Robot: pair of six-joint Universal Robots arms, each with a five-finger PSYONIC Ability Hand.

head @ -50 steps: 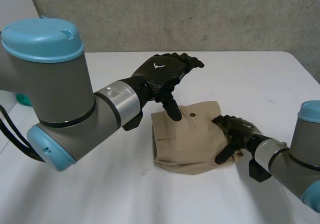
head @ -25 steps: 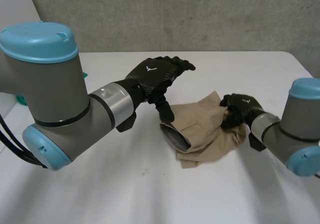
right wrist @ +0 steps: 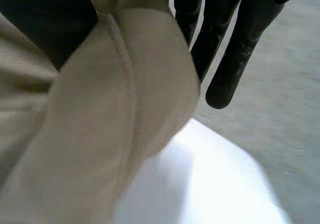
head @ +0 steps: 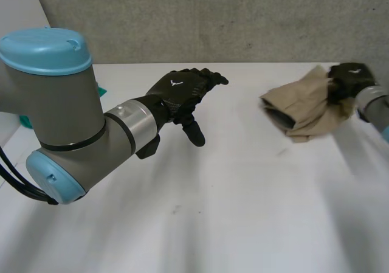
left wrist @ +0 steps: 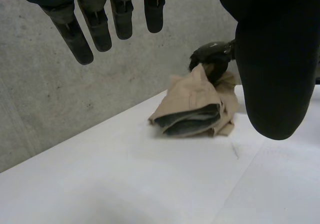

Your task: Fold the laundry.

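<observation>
With the right hand (head: 349, 78), pinches the crumpled, half-folded tan fabric garment (head: 301, 112) by its upper edge, between thumb and fingers (right wrist: 225, 59). Holds it at the far right side of the white worktop (head: 231, 194), near the back edge and well apart from the left hand (head: 182, 93); cannot tell if resting on the surface or hanging just above. Hovers the left hand over the middle of the worktop, loosely extended and holding nothing.

Looks, as a judgement, like setting a roughly folded bundle aside. To do this well:

- Lower gently until the whole underside lies flat before letting go, to stop the layers springing apart at the open end facing the centre.
- Release by opening the hand and lifting straight up, never dragging sideways.
- Avoid setting down too near the worktop's edge, to prevent an overhang pulling the stack off.
- Bring in the free left hand only for smoothing gaping folds.
</observation>
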